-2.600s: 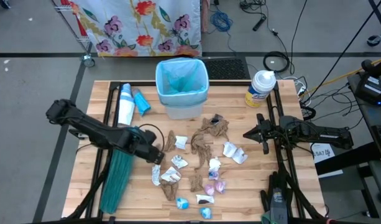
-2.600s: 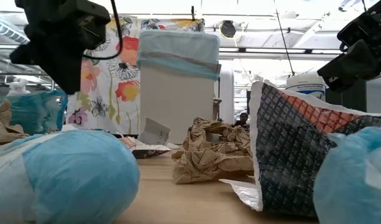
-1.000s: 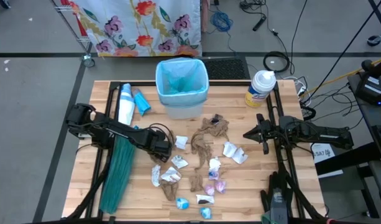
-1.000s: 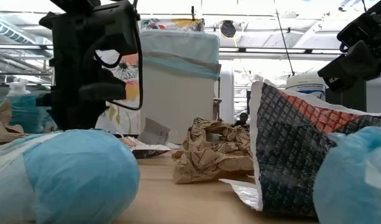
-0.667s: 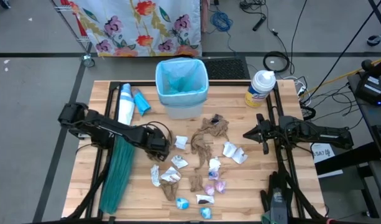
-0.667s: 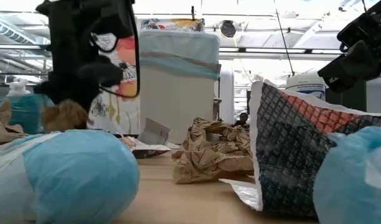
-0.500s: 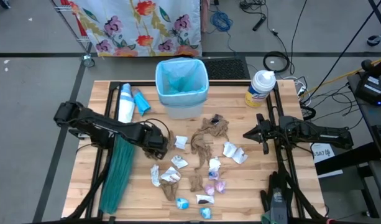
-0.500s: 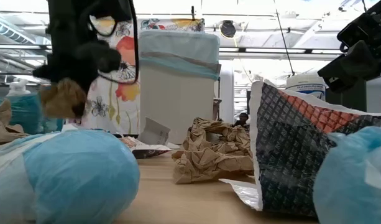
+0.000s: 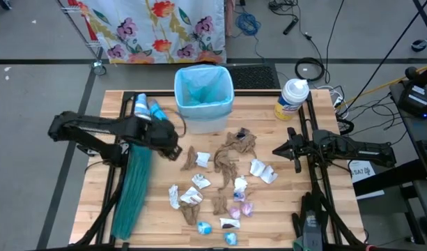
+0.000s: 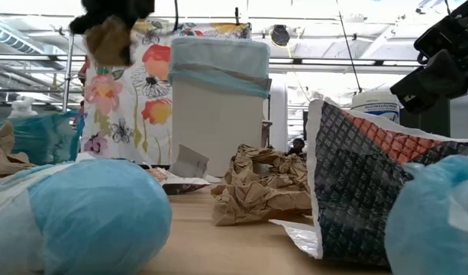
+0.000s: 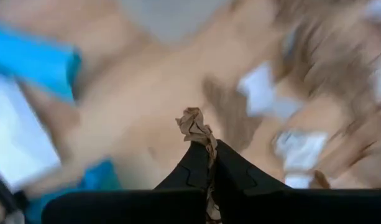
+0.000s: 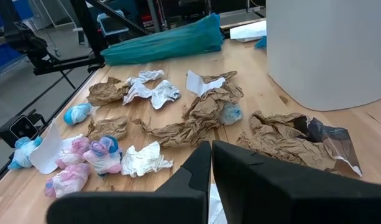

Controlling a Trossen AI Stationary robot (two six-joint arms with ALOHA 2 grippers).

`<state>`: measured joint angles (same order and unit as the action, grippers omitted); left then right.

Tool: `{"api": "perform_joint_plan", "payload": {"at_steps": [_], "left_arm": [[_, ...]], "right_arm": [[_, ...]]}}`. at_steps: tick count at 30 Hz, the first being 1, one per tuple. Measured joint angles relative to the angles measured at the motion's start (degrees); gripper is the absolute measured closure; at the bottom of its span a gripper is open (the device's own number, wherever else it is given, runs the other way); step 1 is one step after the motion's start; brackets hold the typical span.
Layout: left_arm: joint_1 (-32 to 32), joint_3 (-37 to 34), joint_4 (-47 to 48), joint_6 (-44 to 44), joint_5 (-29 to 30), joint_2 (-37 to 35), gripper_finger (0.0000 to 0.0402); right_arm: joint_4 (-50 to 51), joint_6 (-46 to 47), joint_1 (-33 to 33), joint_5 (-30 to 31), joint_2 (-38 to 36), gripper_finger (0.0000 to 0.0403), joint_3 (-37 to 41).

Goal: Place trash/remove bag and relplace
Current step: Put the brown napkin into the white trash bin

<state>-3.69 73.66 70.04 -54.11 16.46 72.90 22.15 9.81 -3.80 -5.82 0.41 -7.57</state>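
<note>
left wrist view shows the left gripper (image 11: 210,149) pinched tight on a crumpled brown paper scrap (image 11: 196,127), which sticks up from between the fingertips. a second ago this gripper was down among the litter with its jaws apart; since then it has clamped on the scrap and lifted. in the high view it (image 9: 170,148) now hangs above the table between the teal replacement bag (image 9: 133,195) and the bin (image 9: 203,97), near the bin's front left corner but not yet over its opening. the pale-blue liner (image 9: 203,89) sits in place in the bin. the rest of the trash (image 9: 223,181) lies scattered on the table (image 9: 283,209) in front of the bin. so one piece is on its way in, with many left. the right gripper (image 9: 292,150) waits closed and empty at the table's right side.
</note>
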Motion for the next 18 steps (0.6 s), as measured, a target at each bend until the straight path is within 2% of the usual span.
{"api": "perform_joint_plan", "payload": {"at_steps": [7,11,14,18], "left_arm": [[11.2,12.72,-1.59,19.69,4.07,-1.51,0.0389],[17.97,18.13,-7.78,29.86,4.19,-1.51,0.0389],[22.03,19.3,-16.35,37.44,4.08,-1.51,0.0389],[26.97,19.44,-25.69,45.64,-3.44,0.66,0.0389]], "right_arm": [[0.0,-0.01,-0.01,0.0,-0.01,0.0394,0.0],[0.0,0.01,-0.01,0.02,-0.01,0.0394,0.0],[0.0,-0.01,-0.01,0.0,-0.01,0.0394,0.0],[0.01,0.0,0.01,0.0,-0.01,0.0394,0.0]]}}
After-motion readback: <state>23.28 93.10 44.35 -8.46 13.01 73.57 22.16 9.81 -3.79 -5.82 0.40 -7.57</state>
